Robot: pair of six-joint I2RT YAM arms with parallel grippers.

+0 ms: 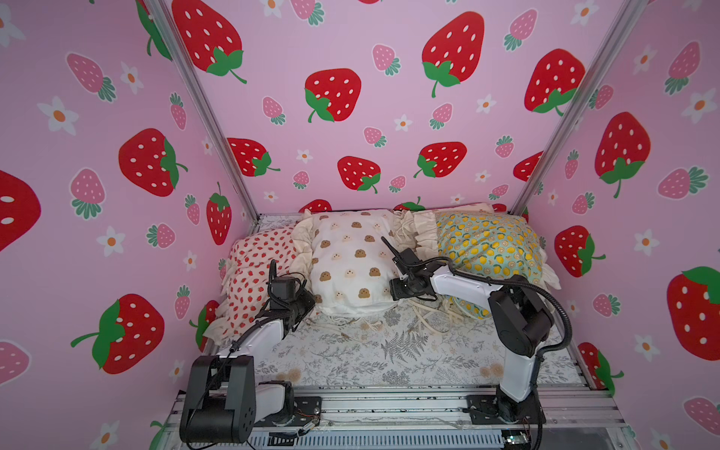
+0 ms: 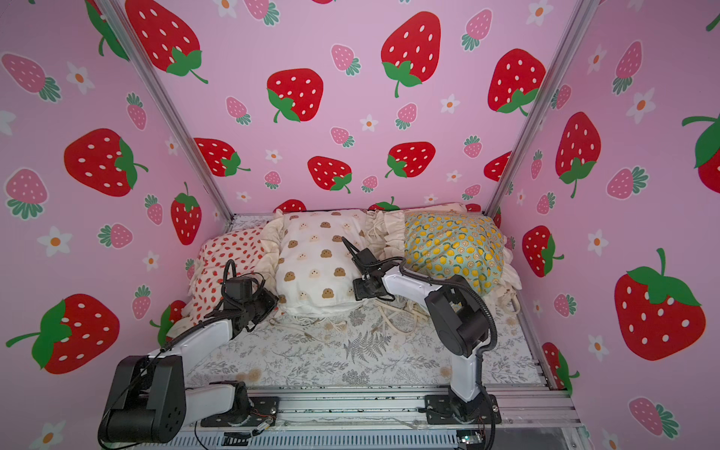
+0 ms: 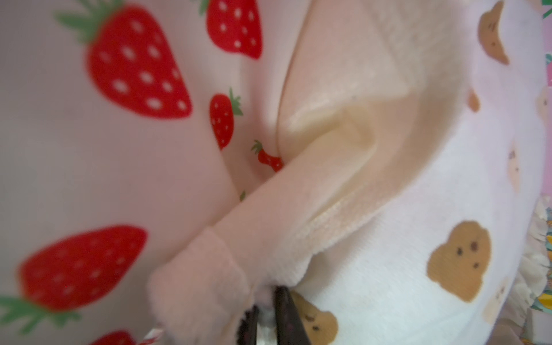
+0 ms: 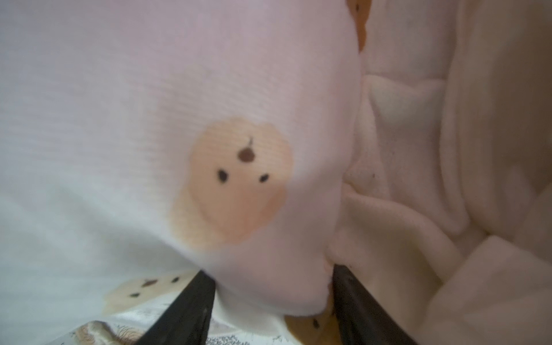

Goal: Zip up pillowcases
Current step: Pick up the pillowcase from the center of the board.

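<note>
The left jaws [image 3: 266, 298] stand almost together. They appear to pinch a sliver of pale cloth at the near left corner of the bear-face pillowcase [image 1: 350, 265], just beneath a cream ruffle [image 3: 328, 179]. The right jaws [image 4: 271, 270] stand apart, straddling the same pillowcase's near right corner. Its bunched cloth fills the gap between them, but no firm grip is evident. Taking both near corners likely serves to stretch that edge taut, so a zip along it could run straight. No zip or slider shows in any view. Farther out, the bear-face pillowcase lies plump in the middle of a grey fern-print sheet [image 1: 389, 350]. It touches the strawberry pillowcase [image 1: 257, 265] on its left, and the ruffles of the lemon pillowcase [image 1: 487, 245] meet it on its right.
</note>
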